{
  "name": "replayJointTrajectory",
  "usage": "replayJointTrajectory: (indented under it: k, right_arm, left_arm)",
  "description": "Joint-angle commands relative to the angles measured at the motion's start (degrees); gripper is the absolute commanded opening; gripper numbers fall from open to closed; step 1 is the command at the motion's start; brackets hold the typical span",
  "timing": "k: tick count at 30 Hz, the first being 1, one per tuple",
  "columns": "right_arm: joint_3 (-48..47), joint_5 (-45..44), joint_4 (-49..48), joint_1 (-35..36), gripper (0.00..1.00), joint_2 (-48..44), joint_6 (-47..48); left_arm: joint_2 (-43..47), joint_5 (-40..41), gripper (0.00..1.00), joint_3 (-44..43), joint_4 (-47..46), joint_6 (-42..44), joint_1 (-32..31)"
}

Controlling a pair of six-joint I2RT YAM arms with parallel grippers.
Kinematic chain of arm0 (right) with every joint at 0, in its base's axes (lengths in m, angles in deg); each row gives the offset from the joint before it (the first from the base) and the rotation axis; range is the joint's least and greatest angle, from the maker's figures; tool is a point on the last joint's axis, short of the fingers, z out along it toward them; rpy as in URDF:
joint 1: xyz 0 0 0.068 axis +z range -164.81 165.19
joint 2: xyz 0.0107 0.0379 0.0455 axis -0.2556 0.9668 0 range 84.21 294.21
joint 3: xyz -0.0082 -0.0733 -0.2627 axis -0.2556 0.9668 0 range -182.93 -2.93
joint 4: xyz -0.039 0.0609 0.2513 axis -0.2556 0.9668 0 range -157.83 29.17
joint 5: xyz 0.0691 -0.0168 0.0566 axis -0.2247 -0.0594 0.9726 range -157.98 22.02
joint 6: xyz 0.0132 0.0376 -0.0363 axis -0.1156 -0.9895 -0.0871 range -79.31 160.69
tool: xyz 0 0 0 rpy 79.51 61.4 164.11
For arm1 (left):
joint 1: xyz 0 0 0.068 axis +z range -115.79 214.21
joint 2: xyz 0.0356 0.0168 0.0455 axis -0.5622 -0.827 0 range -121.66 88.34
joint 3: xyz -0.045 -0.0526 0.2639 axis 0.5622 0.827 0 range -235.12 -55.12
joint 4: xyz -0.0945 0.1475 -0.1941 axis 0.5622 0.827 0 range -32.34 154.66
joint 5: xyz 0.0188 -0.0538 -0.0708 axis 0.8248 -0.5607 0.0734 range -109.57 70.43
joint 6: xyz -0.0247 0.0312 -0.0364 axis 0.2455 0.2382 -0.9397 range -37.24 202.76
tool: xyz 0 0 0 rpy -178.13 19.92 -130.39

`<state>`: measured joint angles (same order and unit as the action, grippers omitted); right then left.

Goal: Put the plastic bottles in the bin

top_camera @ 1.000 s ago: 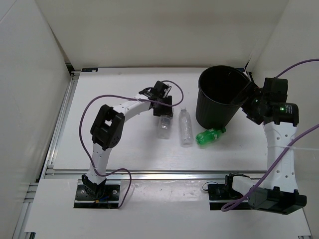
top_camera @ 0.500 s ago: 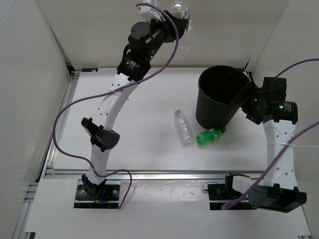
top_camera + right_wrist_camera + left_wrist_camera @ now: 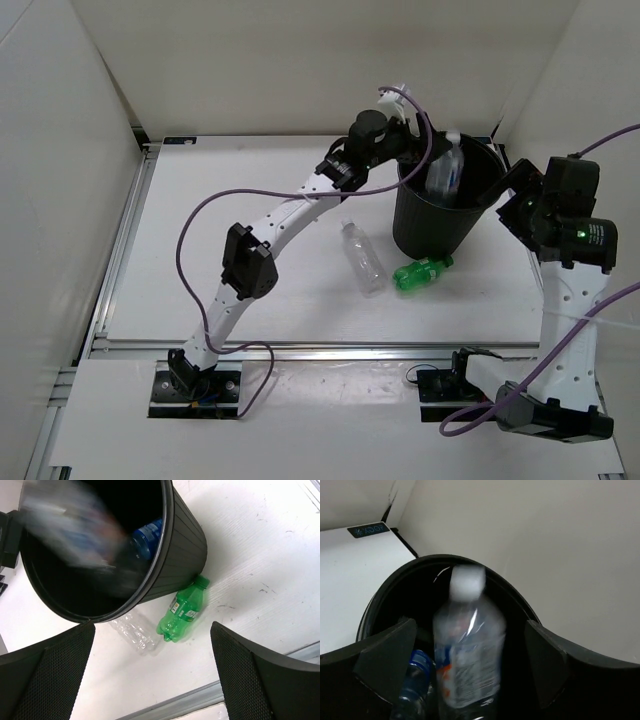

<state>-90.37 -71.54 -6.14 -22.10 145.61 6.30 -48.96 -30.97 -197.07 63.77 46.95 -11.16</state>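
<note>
The black bin (image 3: pixel 440 222) stands at the back right of the table. My left gripper (image 3: pixel 418 150) hangs open over its rim, and a clear bottle with a white cap (image 3: pixel 445 170) drops blurred between the fingers (image 3: pixel 387 662) without touching them. A blue-labelled bottle (image 3: pixel 415 682) lies inside the bin (image 3: pixel 512 590). On the table in front of the bin lie another clear bottle (image 3: pixel 365 258) and a green bottle (image 3: pixel 420 272). My right gripper (image 3: pixel 503 188) is open beside the bin's right rim, holding nothing. In the right wrist view the green bottle (image 3: pixel 182 611) lies against the bin wall (image 3: pixel 182 555).
White walls close in the table at the back and on both sides. A metal rail (image 3: pixel 330 348) runs along the front edge. Purple cables loop from both arms (image 3: pixel 190 230).
My left arm swung down from high against the back wall to the bin's rim and its jaws opened, releasing the clear bottle into the bin. The right arm shifted only slightly.
</note>
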Motion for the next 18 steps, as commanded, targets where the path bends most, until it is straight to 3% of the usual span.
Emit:
replayJointTrajectory:
  k: [1, 5, 8, 11, 12, 13, 16, 18]
  right_arm:
    - [-0.19, -2.51, 0.80, -0.18, 1.00, -0.50, -1.02]
    - [3.23, -1.81, 0.80, -0.70, 1.00, -1.03, -4.71]
    - [7.35, 1.43, 1.33, -2.29, 1.00, -1.64, -9.79]
    - [13.49, 5.81, 0.46, -5.88, 1.00, -3.22, -14.98]
    - [15.52, 7.84, -0.51, -6.76, 1.00, -4.18, -15.61]
    - [17.63, 10.29, -1.74, -7.56, 1.00, -4.71, -15.62]
    - [24.06, 16.29, -5.78, -8.97, 1.00, -5.51, -16.94]
    - [26.26, 18.39, -6.93, -9.75, 1.00, -4.90, -16.94]
  left_arm:
    - [10.10, -1.71, 1.00, -2.01, -3.82, 1.26, 0.72]
    - [17.66, 1.19, 1.00, -1.06, -3.82, 6.45, 3.07]
    - [26.96, 3.21, 1.00, 6.83, -3.04, 11.11, 6.06]
    - [40.49, 12.25, 1.00, 26.58, -3.03, 14.00, 8.18]
    - [47.23, 18.80, 1.00, 32.38, -2.51, 14.02, 8.19]
    - [50.43, 21.74, 1.00, 43.66, -1.98, 14.02, 8.97]
    - [60.63, 27.30, 1.00, 61.45, 0.46, 11.48, 11.34]
    - [65.46, 27.92, 1.00, 67.65, 2.14, 11.47, 12.49]
